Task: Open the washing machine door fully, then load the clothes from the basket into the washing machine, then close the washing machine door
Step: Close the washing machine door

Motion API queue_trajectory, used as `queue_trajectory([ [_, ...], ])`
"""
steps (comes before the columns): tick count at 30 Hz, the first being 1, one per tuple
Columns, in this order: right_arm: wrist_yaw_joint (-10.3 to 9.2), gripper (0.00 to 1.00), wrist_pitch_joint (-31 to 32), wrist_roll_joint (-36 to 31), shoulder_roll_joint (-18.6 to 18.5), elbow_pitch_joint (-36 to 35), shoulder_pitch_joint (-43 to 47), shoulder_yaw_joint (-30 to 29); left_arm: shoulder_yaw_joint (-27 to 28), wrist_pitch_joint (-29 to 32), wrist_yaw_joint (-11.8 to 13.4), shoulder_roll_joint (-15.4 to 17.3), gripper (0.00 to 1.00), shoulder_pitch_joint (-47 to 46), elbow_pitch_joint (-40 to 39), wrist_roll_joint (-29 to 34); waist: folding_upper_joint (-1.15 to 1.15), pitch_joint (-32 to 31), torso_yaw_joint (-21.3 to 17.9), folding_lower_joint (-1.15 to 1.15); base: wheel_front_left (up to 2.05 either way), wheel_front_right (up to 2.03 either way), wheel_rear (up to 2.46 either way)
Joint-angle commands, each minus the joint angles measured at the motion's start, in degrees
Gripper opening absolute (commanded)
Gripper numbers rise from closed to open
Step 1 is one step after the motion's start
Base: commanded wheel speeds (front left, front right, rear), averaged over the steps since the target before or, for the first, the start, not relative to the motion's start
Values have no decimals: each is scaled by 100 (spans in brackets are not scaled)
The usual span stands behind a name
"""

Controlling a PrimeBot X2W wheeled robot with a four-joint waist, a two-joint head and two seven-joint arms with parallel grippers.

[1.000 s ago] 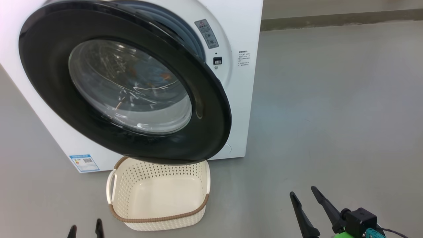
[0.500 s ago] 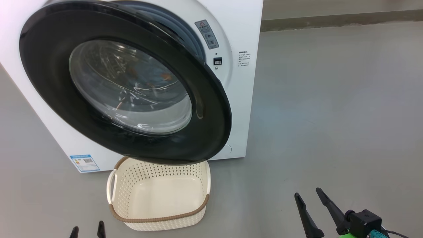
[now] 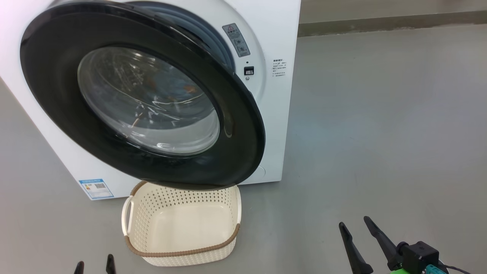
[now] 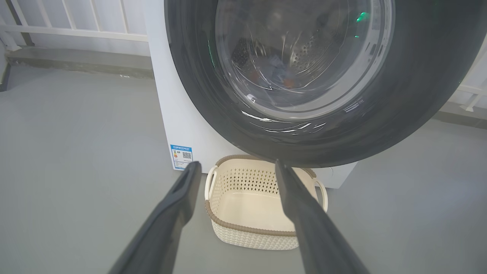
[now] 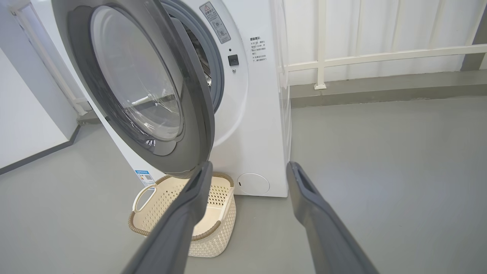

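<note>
The white washing machine stands on a grey floor. Its door, black-rimmed with a glass bowl, hangs partly open at an angle across the drum mouth, with the grey-blue gasket showing behind its right edge. Through the glass, blue and orange clothes lie inside the drum. Under the door's lower edge sits the cream basket, holding nothing. My left gripper is open, low and in front of the basket's left side. My right gripper is open, off to the basket's right, touching nothing.
A blue label marks the machine's lower left front. Grey floor stretches to the right of the machine. A low curb and a white railing run behind. A white wall stands at the left.
Both grippers have stayed at about the same height in the head view. The picture has shifted a little, so the camera moved. Door and basket stay as they were.
</note>
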Motion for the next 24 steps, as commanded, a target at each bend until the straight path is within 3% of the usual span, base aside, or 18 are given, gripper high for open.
queue_trajectory([
  [1, 9, 100, -29, -90, -51, -144, -113, 124, 188, -53, -7, 20, 100, -165, -140, 20, 0, 4, 0, 0, 0, 0, 0],
  [6, 9, 98, -29, -126, -27, -134, -106, 51, 141, -53, 38, 19, 100, -166, -140, -40, 0, 13, 7, 0, 0, 0, 0],
  [7, 9, 82, -29, -129, -18, -140, -106, 30, 133, -53, 44, 19, 100, -165, -140, -47, 0, 14, 9, 0, 0, 0, 0],
  [8, 9, 47, -29, -134, -9, -148, -105, 12, 126, -53, 49, 19, 100, -163, -140, -49, 0, 16, 10, 0, 0, 0, 0],
  [11, 9, 0, -29, -141, 8, -147, -108, -11, 112, -53, 66, 19, 100, -155, -149, -48, 0, 22, 13, 0, 0, 0, 0],
  [24, 9, 0, -29, -135, 10, -136, -131, -74, 66, -53, 89, 18, 100, -136, -165, -53, 0, 82, 50, 0, 0, 0, 0],
])
